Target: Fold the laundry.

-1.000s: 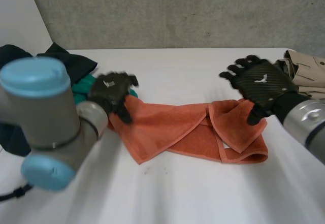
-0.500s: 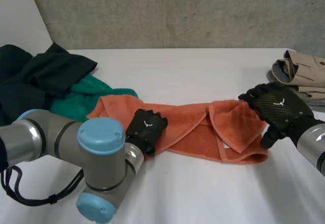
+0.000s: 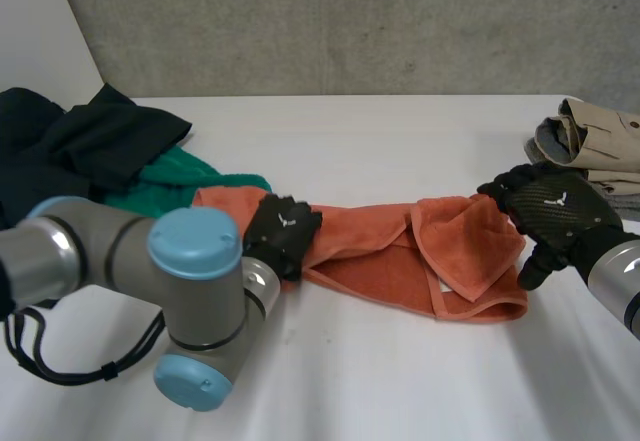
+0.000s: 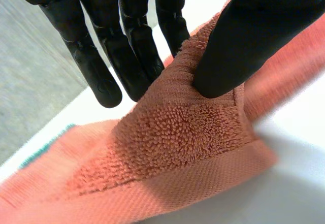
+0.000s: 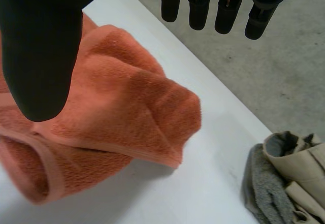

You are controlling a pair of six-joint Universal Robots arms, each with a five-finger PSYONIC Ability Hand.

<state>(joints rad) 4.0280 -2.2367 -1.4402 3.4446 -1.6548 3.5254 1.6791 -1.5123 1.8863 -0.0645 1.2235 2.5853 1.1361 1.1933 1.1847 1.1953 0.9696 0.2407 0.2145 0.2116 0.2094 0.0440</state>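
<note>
Both hands had barely moved: the left hand point(image 3: 283, 231), thumb and fingers pinching the orange towel's point(image 3: 370, 246) left edge, had drawn it slightly back across the table point(image 3: 400, 381), while the right hand point(image 3: 550, 211) hovered spread, empty, over its right end.

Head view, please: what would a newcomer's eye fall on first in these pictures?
The orange towel stretched across the middle of the table. The left hand pinches a fold near its left end; the right hand hangs open by its right end. At the table's left lie dark clothes, at its right beige garments.
</note>
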